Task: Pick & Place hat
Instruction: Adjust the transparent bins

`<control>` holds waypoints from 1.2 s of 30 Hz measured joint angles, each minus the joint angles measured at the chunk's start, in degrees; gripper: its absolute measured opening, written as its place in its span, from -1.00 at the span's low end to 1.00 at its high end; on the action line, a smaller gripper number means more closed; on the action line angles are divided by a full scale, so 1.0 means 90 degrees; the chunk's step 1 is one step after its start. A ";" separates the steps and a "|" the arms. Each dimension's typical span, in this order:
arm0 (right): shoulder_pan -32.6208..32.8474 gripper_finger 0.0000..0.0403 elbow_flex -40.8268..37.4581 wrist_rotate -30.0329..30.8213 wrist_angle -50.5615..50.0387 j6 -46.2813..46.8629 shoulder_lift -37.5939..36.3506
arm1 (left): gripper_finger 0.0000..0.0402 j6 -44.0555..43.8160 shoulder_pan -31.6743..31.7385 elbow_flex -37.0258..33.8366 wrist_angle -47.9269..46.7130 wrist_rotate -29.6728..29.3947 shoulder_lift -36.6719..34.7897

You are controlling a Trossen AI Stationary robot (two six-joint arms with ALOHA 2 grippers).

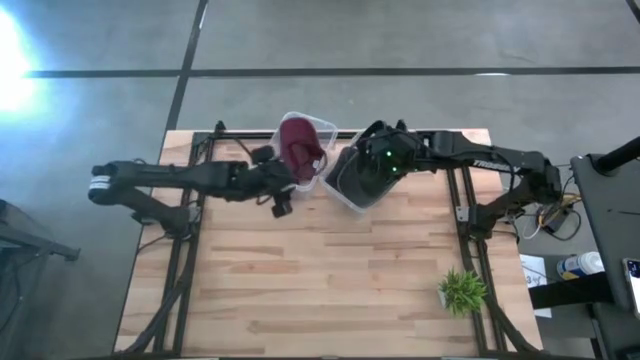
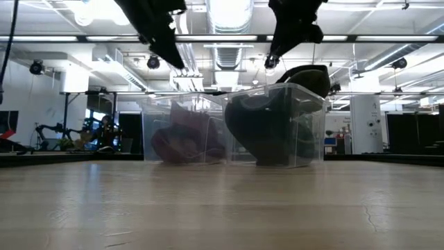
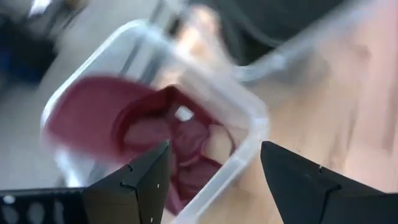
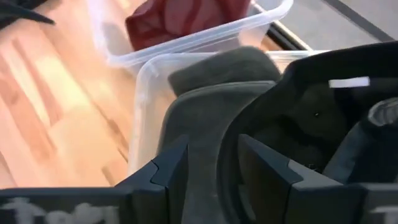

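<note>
A maroon hat (image 1: 298, 145) lies crown-down in a clear plastic bin (image 1: 325, 126) at the table's far edge. Its inside faces up in the left wrist view (image 3: 155, 134). A black hat (image 1: 372, 172) sits in a second clear bin (image 1: 347, 200) just to the right, and part of it pokes above the rim (image 2: 309, 75). My left gripper (image 3: 214, 155) hangs open over the maroon hat's bin, touching nothing. My right gripper (image 4: 213, 155) hovers open above the black hat (image 4: 205, 112), its fingers clear of it in the low view (image 2: 272, 59).
The two bins stand side by side, touching or nearly so, at the table's far middle (image 2: 225, 128). A small green plant (image 1: 462, 290) stands near the right near corner. The wooden tabletop (image 1: 300, 270) spreads out in front of the bins.
</note>
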 joint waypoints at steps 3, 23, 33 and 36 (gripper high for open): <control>0.0185 -0.33 -0.0057 -0.0128 -0.0083 0.0008 -0.0120 | 0.20 0.0737 0.0047 0.0064 0.0342 0.0306 0.0342; 0.1086 -0.32 -0.2063 -0.1205 0.2645 0.0593 0.0677 | 0.20 0.0031 0.0046 0.0151 0.0230 0.0287 0.0342; 0.1096 -0.41 -0.1897 -0.0546 0.0717 0.0236 0.0577 | 0.20 -0.0199 0.0046 0.0149 0.0174 0.0285 0.0300; 0.1084 -0.46 -0.1889 -0.0160 0.0013 0.0419 0.0359 | 0.20 -0.0227 0.0046 0.0149 0.0176 0.0285 0.0300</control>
